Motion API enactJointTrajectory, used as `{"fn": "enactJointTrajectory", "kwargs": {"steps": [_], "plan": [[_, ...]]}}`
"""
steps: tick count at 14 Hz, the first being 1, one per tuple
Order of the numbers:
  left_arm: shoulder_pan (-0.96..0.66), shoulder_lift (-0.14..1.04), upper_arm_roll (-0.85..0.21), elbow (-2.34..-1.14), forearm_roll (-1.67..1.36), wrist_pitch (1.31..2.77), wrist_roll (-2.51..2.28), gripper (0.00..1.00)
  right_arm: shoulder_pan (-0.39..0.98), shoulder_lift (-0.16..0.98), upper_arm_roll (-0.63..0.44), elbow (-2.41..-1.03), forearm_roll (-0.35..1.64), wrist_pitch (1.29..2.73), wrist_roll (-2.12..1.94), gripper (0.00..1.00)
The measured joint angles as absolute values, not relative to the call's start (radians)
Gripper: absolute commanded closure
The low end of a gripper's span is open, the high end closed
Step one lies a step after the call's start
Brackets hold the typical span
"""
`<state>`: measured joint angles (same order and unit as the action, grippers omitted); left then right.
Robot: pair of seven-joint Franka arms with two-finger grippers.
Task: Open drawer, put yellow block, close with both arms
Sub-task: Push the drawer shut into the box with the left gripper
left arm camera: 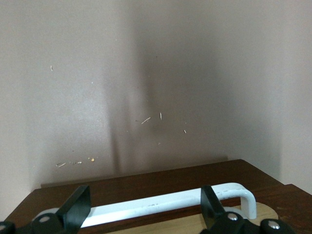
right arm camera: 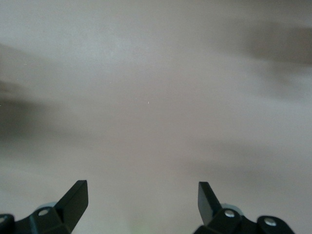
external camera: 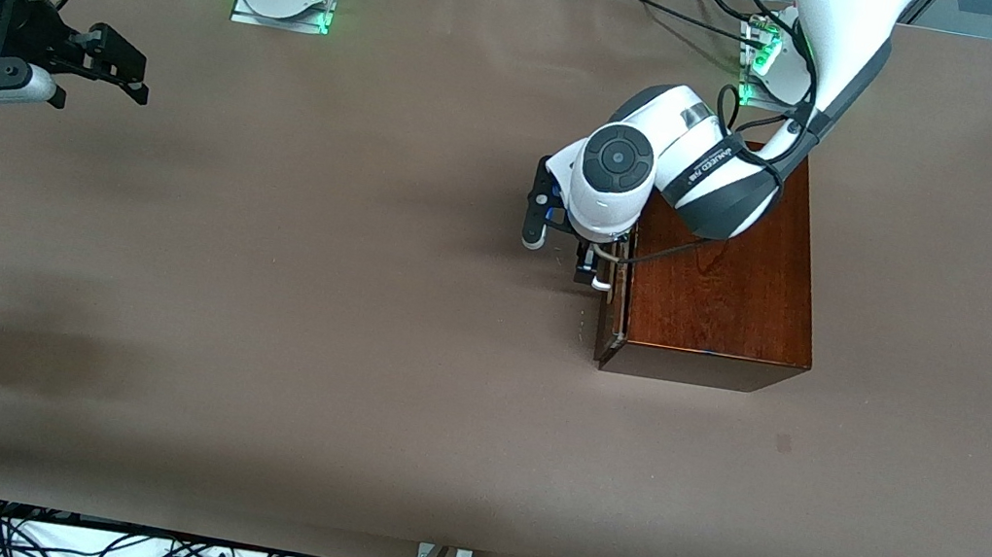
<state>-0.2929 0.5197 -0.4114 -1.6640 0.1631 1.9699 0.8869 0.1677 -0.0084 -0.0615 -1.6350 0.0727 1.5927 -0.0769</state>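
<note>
Reaching down at the front of a dark wooden box [external camera: 721,283], the left gripper [external camera: 594,269] is seen poised at the drawer [external camera: 616,297], its two black fingers [left arm camera: 77,207] spread wide on either side of the white bar handle [left arm camera: 161,204], which lies between them without being clamped. In the left wrist view a sliver of pale wood is visible just under the handle, and the drawer appears shut. The box is set on the brown table [external camera: 333,313] toward the left arm's end, with its drawer front turned toward the right arm's end. The left arm [external camera: 700,166] is bent over the top of the box from its base at the table's edge. Nearer to the front camera, and well apart from the box, the right gripper [external camera: 119,70] is held in the air over bare tabletop at the right arm's end, its fingers [right arm camera: 73,200] spread to their widest and nothing between them; that arm is waiting. The yellow block cannot be found in any of the three views
</note>
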Motion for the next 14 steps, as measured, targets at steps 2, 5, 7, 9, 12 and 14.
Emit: {"fn": "enactJointTrajectory", "kwargs": {"steps": [2,5,7,9,12,14], "plan": [[-0.293,0.52,-0.412,-1.664,0.174,1.966,0.889,0.0,0.168,-0.008,-0.061,-1.635,0.072,1.593,-0.077,0.0],[-0.294,0.52,-0.416,-1.664,0.198,1.958,0.889,0.0,0.168,-0.008,-0.061,-1.635,0.072,1.593,-0.077,0.0],[-0.294,0.52,-0.416,-1.664,0.198,1.958,0.889,0.0,0.168,-0.008,-0.061,-1.635,0.072,1.593,-0.077,0.0],[-0.293,0.519,-0.416,-1.664,0.198,1.956,0.889,0.0,0.168,-0.008,-0.061,-1.635,0.072,1.593,-0.077,0.0],[-0.29,0.519,-0.416,-1.664,0.198,1.95,0.889,0.0,0.168,-0.008,-0.061,-1.635,0.072,1.593,-0.077,0.0],[-0.288,0.519,-0.416,-1.664,0.198,1.948,0.889,0.0,0.168,-0.008,-0.061,-1.635,0.072,1.593,-0.077,0.0]]}}
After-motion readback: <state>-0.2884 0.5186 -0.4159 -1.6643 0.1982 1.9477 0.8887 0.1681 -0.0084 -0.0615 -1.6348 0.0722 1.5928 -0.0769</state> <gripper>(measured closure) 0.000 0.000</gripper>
